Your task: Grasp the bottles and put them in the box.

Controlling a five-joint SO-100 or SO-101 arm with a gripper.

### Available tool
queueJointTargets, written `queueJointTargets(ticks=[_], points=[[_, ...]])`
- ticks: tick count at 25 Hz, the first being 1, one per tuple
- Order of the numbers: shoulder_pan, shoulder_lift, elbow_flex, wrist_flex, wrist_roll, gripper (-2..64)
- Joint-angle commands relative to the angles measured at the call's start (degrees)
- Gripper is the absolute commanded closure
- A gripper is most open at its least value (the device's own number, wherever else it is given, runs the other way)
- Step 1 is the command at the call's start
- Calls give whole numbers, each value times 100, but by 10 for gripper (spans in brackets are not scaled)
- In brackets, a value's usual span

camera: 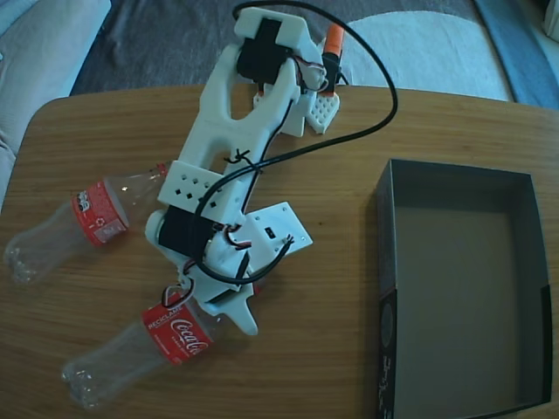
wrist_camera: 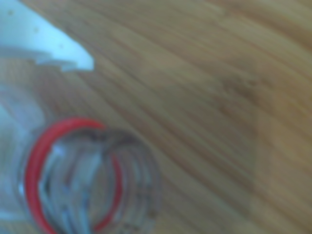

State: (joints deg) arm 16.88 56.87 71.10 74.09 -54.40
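Observation:
Two clear bottles with red labels lie on the wooden table in the fixed view. One bottle [camera: 74,229] is at the left; the other bottle [camera: 140,349] lies at the bottom left with its neck under the arm's tip. My white gripper [camera: 232,314] is down over that neck. The blurred wrist view shows the open mouth and red neck ring [wrist_camera: 36,161] close up. A white finger [wrist_camera: 53,44] stands above the neck with a gap of bare wood between them, so the jaws look open. The dark box [camera: 389,262] sits empty at the right.
The white arm [camera: 236,131] stretches from the table's far edge down to the lower left, with a black cable [camera: 384,105] looping off to its right. Bare wood lies between the arm and the box. The table's rounded edge is close to the left bottle.

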Motion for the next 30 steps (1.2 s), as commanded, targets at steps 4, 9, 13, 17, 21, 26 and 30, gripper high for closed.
queueJointTargets(ticks=[4, 9, 13, 17, 21, 26, 30], points=[[35, 132, -308, 70, 18, 102], [44, 132, -308, 70, 18, 222], [53, 141, -290, 70, 18, 277], [53, 149, -290, 44, 18, 337], [53, 167, -264, 44, 18, 400], [53, 185, -237, 62, 18, 481], [44, 211, -237, 62, 18, 514]])
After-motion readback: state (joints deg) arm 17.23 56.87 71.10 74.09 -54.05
